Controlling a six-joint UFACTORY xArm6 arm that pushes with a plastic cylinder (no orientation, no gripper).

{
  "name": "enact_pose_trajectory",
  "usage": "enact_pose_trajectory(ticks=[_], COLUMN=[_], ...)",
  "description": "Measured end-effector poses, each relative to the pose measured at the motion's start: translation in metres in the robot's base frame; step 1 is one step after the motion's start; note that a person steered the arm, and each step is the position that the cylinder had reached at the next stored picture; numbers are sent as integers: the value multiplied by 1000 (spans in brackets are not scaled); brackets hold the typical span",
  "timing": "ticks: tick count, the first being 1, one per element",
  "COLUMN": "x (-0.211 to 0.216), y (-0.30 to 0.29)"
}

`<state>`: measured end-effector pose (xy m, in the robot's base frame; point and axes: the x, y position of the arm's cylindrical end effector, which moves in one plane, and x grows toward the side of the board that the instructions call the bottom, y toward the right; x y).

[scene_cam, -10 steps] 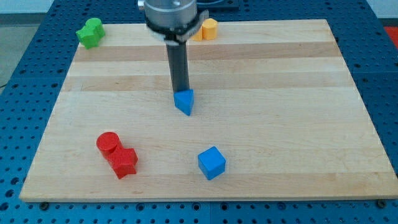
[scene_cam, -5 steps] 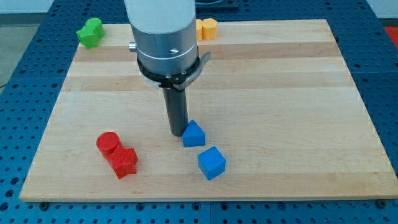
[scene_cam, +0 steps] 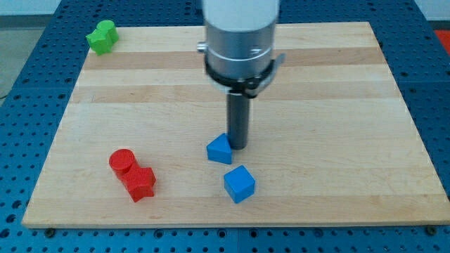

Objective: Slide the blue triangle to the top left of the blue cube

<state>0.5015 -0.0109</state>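
Note:
The blue triangle point(scene_cam: 219, 150) lies on the wooden board point(scene_cam: 337, 126), just up and to the left of the blue cube point(scene_cam: 239, 184), with a small gap between them. My tip point(scene_cam: 238, 145) stands at the triangle's upper right edge, touching or almost touching it. The arm's grey body rises above the tip toward the view's top and hides part of the board's far edge.
A red cylinder point(scene_cam: 121, 162) and a red block point(scene_cam: 141, 183) sit together at the lower left. A green block point(scene_cam: 101, 36) sits at the board's top left corner.
The blue triangle was pushed down the board to the cube's upper left. My tip has since moved from the triangle's left side to its upper right side. The arm now hides the orange block.

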Motion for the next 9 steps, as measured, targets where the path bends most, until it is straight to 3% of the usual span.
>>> enact_pose_trajectory(ticks=[1,3,5,6,8,9], x=[8,-19,32,31,-9,5], y=[-17,2,-6,-5,-32,-57])
